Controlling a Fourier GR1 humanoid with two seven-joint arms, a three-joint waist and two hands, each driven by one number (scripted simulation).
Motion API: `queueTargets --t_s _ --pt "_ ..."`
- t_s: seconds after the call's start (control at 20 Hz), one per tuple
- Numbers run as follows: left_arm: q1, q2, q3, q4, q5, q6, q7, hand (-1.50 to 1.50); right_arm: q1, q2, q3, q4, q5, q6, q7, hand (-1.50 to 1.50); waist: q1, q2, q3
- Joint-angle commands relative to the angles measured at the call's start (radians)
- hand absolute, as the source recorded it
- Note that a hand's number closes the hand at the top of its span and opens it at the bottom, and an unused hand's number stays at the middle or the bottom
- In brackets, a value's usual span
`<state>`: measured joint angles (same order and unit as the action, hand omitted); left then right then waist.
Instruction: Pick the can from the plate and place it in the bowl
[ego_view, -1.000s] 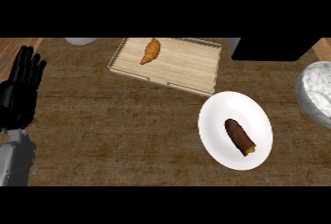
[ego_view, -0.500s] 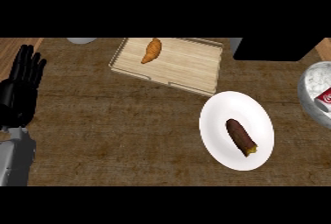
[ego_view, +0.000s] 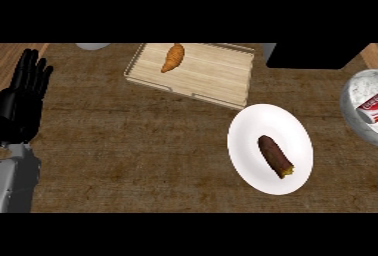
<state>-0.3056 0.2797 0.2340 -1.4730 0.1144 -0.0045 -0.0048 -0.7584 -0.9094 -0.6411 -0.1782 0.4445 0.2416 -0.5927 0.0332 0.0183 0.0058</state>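
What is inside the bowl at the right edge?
A red and white can lies in the grey bowl. The view's edge cuts off part of both, so the rest cannot be seen.

Before me I count one white plate (ego_view: 251, 131) bearing one dark sausage-like thing (ego_view: 275, 155), one wooden tray (ego_view: 214, 75) with one golden-brown croissant (ego_view: 173, 57), one grey bowl (ego_view: 354, 100), and one red can (ego_view: 368, 107).

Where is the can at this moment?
In the head view the can lies inside the bowl at the right edge, up and right of the white plate.
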Motion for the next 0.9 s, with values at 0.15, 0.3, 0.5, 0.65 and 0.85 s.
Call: queueTargets --t_s 0.15,0.3,0.5,0.65,0.85 --pt "-0.01 0.012 0.024 0.007 0.019 -0.005 0.002 0.0 0.058 -0.127 -0.132 0.06 -0.118 0.035 0.032 -1.5 0.001 0.005 0.002" --pt "0.058 -0.023 -0.008 -0.038 -0.005 0.01 -0.006 0.0 0.122 -0.204 -0.166 0.08 -0.151 0.132 0.02 -1.5 -0.003 0.003 0.005" --pt "0.042 -0.008 0.006 -0.024 0.016 -0.013 -0.013 0.0 0.174 -0.209 -0.2 0.084 -0.184 0.156 -0.016 -1.5 -0.005 0.007 0.008" --pt "0.049 -0.002 0.011 -0.042 0.016 -0.009 -0.004 0.0 0.226 -0.253 -0.211 0.085 -0.194 0.236 -0.041 -1.5 -0.013 0.004 0.011" --pt "0.039 0.009 0.023 -0.027 0.021 -0.013 -0.009 0.0 0.268 -0.243 -0.227 0.086 -0.209 0.261 -0.073 -1.5 -0.013 0.009 0.014"
